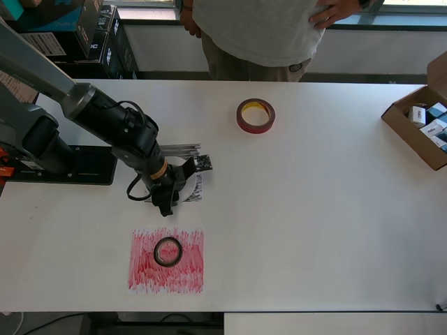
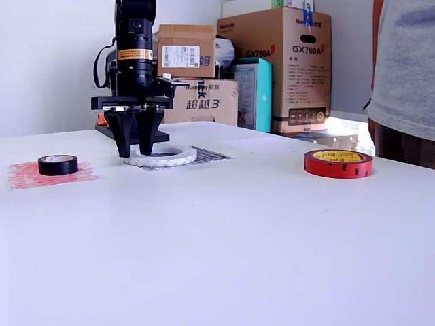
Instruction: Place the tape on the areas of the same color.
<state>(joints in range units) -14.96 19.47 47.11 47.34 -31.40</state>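
We see the gripper pointing straight down over the left half of the tabletop in the overhead view, its two fingers spread apart and holding nothing. In the exterior view the fingertips come down at the near-left rim of the white roll, which lies flat on the black patch; whether they touch the roll or the table we cannot tell. From above, the arm hides most of that roll and patch.

The black roll lies flat in the middle of the red patch, near the front edge of the table and a little in front of the gripper, apart from it. The red roll, with its yellow core, lies flat on bare tabletop toward the far edge, well apart from the gripper and from both patches. In the exterior view a faint pale sheet shows on the table behind it.
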